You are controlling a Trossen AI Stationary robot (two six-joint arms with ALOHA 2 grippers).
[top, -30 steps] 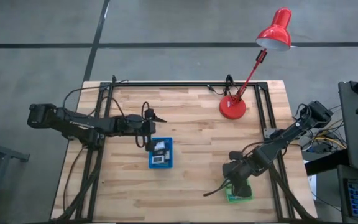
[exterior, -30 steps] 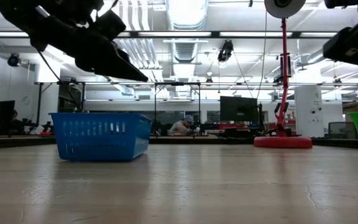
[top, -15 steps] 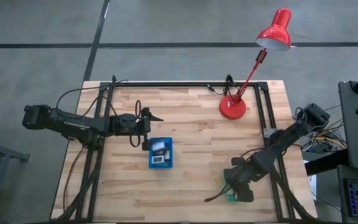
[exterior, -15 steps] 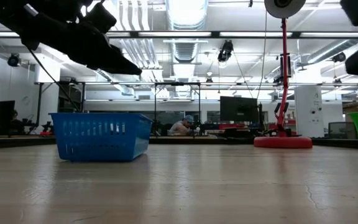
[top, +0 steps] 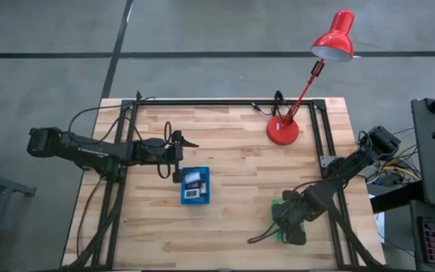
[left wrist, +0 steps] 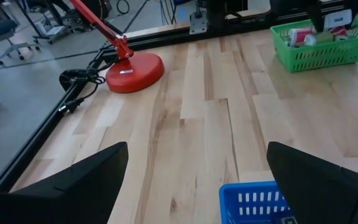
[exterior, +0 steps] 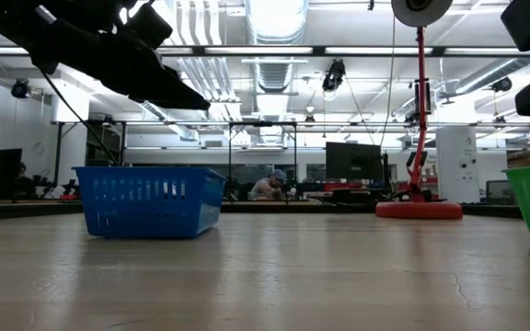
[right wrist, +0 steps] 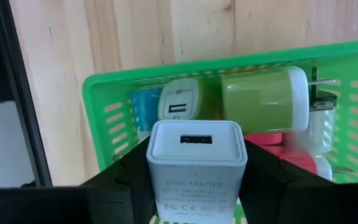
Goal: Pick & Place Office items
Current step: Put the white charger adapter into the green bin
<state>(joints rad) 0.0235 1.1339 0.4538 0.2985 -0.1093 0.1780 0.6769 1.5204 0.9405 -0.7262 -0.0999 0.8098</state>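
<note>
A white USB power adapter (right wrist: 196, 163) sits gripped between the fingers of the right end effector (right wrist: 194, 186) directly above the green basket (right wrist: 107, 93) of chargers near the desk's (top: 240, 159) front right, while the left end effector (top: 189, 142) hangs wide open beside the blue basket (top: 195, 186).

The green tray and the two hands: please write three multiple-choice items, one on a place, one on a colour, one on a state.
1. Where does the red lamp's base stand?
A. far right of the table
B. near left corner
C. inside the blue tray

2. What colour is the adapter in the right hand?
A. black
B. white
C. red

3. How is the left hand?
A. shut on a block
B. open, empty
C. inside the green tray

Answers: 1 A, the high view shows it there. 2 B, held over the green tray. 3 B, fingers wide apart above the blue tray.
</note>
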